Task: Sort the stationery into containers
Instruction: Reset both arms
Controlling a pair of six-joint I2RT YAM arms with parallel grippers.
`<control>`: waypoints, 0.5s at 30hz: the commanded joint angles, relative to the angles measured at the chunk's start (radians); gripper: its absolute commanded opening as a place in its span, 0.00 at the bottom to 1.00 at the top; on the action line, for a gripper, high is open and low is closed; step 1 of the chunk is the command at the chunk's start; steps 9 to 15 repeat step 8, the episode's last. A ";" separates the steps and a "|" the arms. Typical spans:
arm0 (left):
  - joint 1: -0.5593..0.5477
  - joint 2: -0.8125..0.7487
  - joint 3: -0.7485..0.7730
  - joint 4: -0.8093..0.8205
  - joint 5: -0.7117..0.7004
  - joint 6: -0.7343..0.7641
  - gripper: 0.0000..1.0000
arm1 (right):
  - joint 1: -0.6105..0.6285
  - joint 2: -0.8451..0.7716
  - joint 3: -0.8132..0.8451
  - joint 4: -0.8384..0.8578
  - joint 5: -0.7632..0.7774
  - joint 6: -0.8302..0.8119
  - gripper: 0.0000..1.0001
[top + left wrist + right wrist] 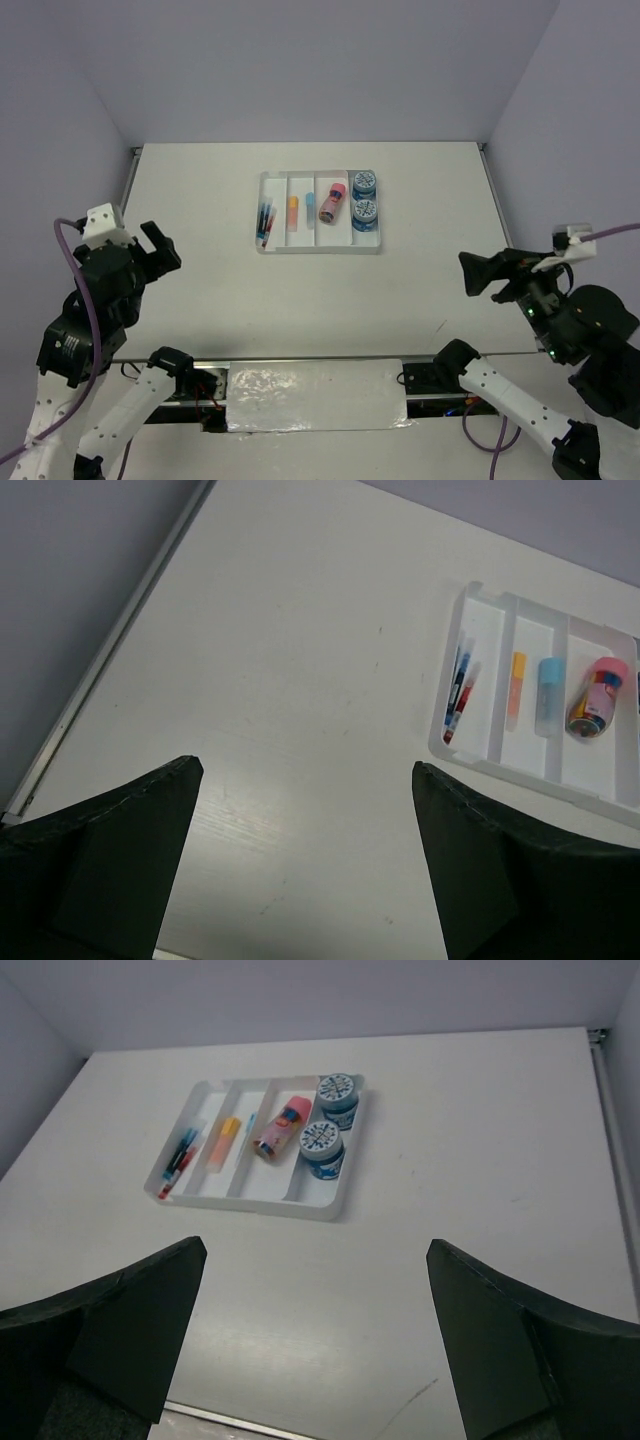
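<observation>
From where I sit the sort looks finished. Every piece I can find is inside the tray (320, 249), which lies toward the far middle of the table (200, 200). The pens (266, 222) lie in the leftmost lane. The orange eraser (293, 212) and blue eraser (310, 206) are next, apparently sharing the second lane, though the divider there is hard to make out. The pink cylinder (334, 201) lies in the third lane, and the two rolls (364, 183) stand one behind the other in the rightmost. I see no stationery loose on the table, so I judge nothing is left but to park.

The left gripper (165, 250) is spread wide and carries nothing, and so is the right gripper (470, 275). Both hang over the near part of the table, one at each side, well apart from the tray.

There is plenty of bare surface between the arms and the tray. The tight spots are the side walls, close beside each arm, and the raised strip along the table's left edge.
</observation>
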 commanded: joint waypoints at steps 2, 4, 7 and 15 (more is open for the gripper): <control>0.002 -0.039 0.016 -0.071 -0.045 0.002 0.99 | 0.007 -0.053 0.019 -0.098 0.088 -0.022 1.00; 0.002 -0.049 0.014 -0.074 -0.054 0.005 0.99 | 0.005 -0.074 -0.007 -0.101 0.082 -0.013 1.00; 0.002 -0.040 0.016 -0.079 -0.072 0.005 0.99 | 0.005 -0.080 -0.024 -0.107 0.085 0.004 1.00; 0.002 -0.036 0.020 -0.084 -0.080 0.005 0.99 | 0.005 -0.082 -0.024 -0.107 0.085 0.006 1.00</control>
